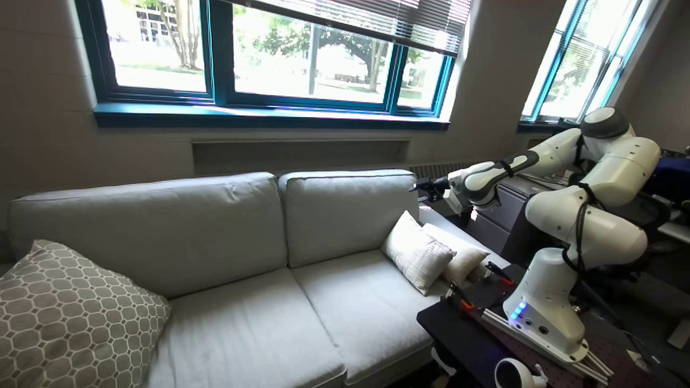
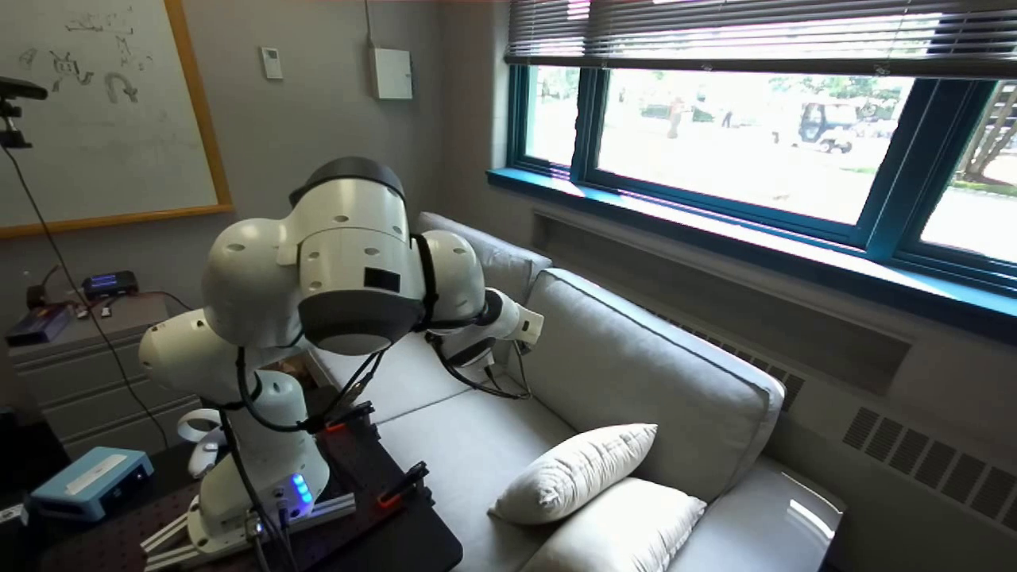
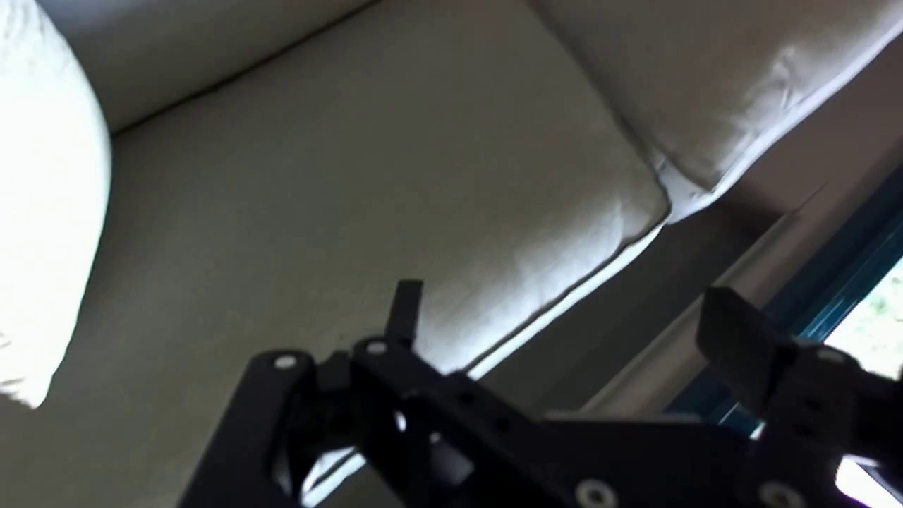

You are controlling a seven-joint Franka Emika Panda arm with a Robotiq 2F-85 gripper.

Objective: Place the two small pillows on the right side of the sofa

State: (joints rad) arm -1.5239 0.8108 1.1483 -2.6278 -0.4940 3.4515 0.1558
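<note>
Two small cream-white pillows lean together at the armrest end of the grey sofa (image 1: 345, 307), which is its right side in an exterior view. The front pillow (image 1: 418, 254) partly covers the rear pillow (image 1: 464, 257). Both show again in an exterior view, the nearer-to-seat pillow (image 2: 576, 477) resting against its neighbour (image 2: 628, 528). Above the sofa's back corner, apart from both pillows, hangs my gripper (image 1: 420, 190). In the wrist view its fingers spread wide around nothing, so the gripper (image 3: 564, 310) is open. A white pillow (image 3: 42, 190) edges into that view at the left.
A larger patterned cushion (image 1: 81, 318) sits at the sofa's far end. Clamps (image 2: 401, 486) stick up from the robot's dark table (image 1: 453, 328) beside the seat. Behind the sofa runs a wall with a blue window sill (image 1: 269, 116). The armrest (image 2: 763, 516) borders the pillows.
</note>
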